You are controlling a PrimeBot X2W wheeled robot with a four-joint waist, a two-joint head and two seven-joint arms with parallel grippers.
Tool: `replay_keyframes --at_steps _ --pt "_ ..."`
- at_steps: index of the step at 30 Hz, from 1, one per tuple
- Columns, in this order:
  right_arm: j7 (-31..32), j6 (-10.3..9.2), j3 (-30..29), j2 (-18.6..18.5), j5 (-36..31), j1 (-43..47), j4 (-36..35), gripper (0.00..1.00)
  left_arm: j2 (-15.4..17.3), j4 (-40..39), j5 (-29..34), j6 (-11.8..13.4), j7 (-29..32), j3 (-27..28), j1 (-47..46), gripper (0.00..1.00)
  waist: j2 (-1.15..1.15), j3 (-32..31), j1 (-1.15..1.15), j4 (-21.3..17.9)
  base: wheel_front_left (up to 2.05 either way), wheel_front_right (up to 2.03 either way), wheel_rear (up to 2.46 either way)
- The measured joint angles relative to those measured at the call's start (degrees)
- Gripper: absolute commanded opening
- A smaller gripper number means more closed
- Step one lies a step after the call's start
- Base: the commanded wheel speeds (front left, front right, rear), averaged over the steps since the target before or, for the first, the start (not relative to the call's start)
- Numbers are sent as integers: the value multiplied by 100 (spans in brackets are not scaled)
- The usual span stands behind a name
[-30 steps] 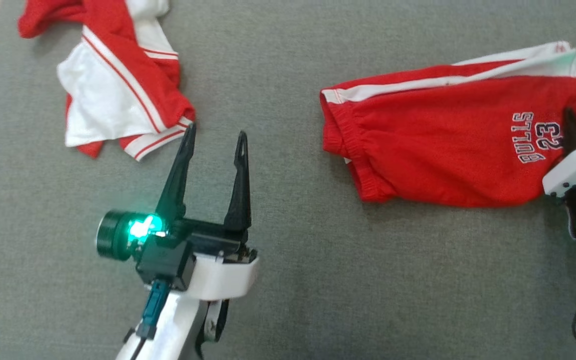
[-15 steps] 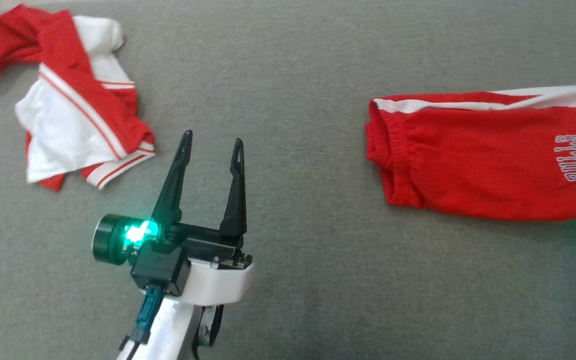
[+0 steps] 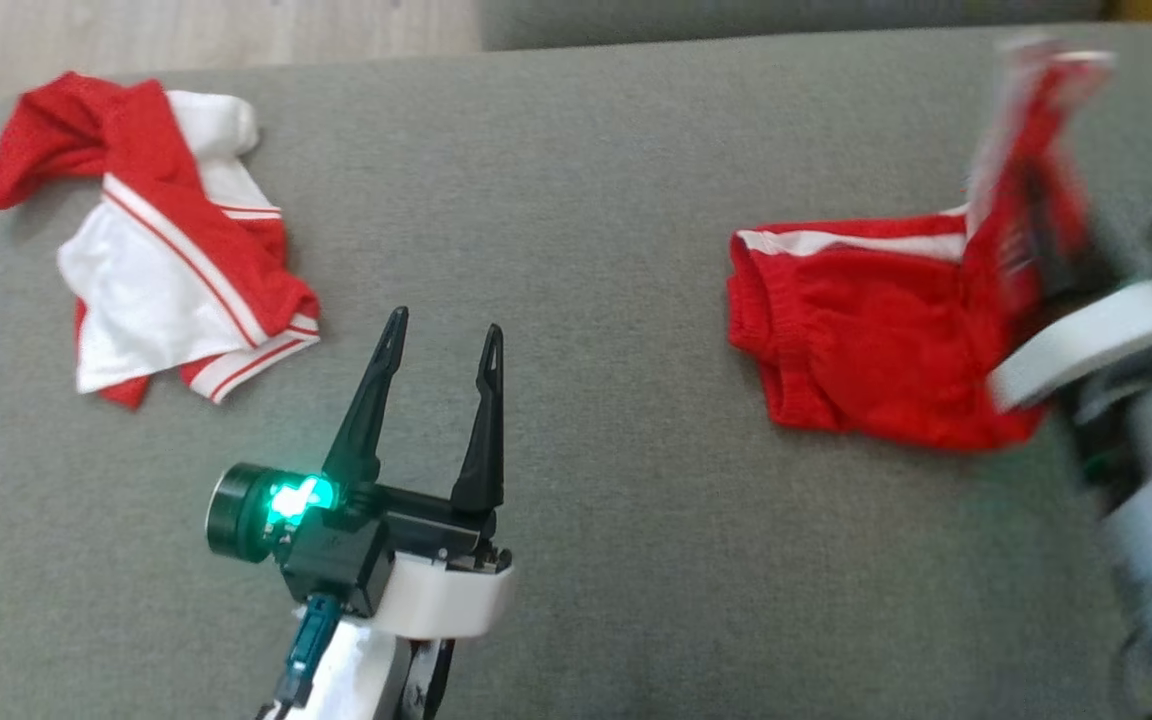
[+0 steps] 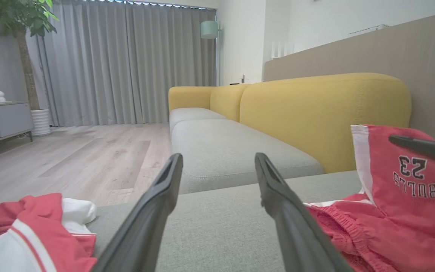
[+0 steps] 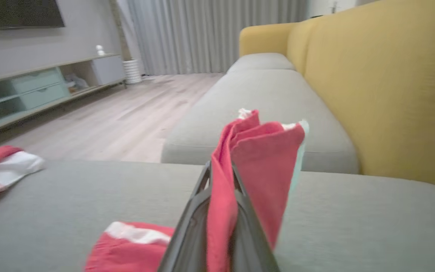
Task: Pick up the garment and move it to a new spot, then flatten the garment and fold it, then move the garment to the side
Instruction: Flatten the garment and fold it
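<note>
Red shorts (image 3: 856,360) with a white side stripe and "BULLS 23" print lie on the grey couch seat (image 3: 616,250) at the right. My right gripper (image 3: 1041,270) is shut on their leg end and holds it up, blurred; the waistband rests on the cushion. The right wrist view shows the red cloth (image 5: 255,158) pinched between the fingers. The shorts (image 4: 402,204) stand lifted at the right of the left wrist view. My left gripper (image 3: 444,335) is open and hovers over bare cushion at the lower middle.
A crumpled red-and-white garment (image 3: 156,260) lies at the far left of the seat, also seen as cloth (image 4: 32,234) in the left wrist view. Wooden floor (image 3: 186,35) lies past the cushion's far edge. A yellow backrest (image 4: 315,113) rises on the right.
My right gripper has lifted the leg end of the shorts off the cushion and swung it leftward. The camera has shifted, bringing the cushion's far edge and the floor into view. The left gripper stays open.
</note>
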Motion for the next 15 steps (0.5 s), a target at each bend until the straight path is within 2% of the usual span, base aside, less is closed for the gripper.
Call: replay_keyframes --at_steps 2,3,4,6,9,15 --pt "101 0 129 314 -121 315 -293 0 -2 1 0 0 0 13 45 100 0 -57 0 68 0 0 0" --pt "129 0 187 506 -189 469 -361 26 -2 3 0 0 0 20 62 100 0 -79 0 100 0 0 0" --pt "163 0 244 709 -243 603 -385 100 -2 5 -1 -1 0 23 71 100 0 -101 0 128 0 0 0" --pt "181 0 366 1085 -280 848 -378 100 -4 15 -3 -4 0 18 86 100 0 -153 0 181 0 0 0" --pt "-191 0 293 1395 -321 1138 -439 100 -8 37 -9 -4 0 -10 160 100 0 -258 0 254 0 0 0" --pt "-671 0 -578 1350 -638 1755 -982 100 -11 34 -67 31 0 4 448 100 0 -571 0 273 0 0 0"
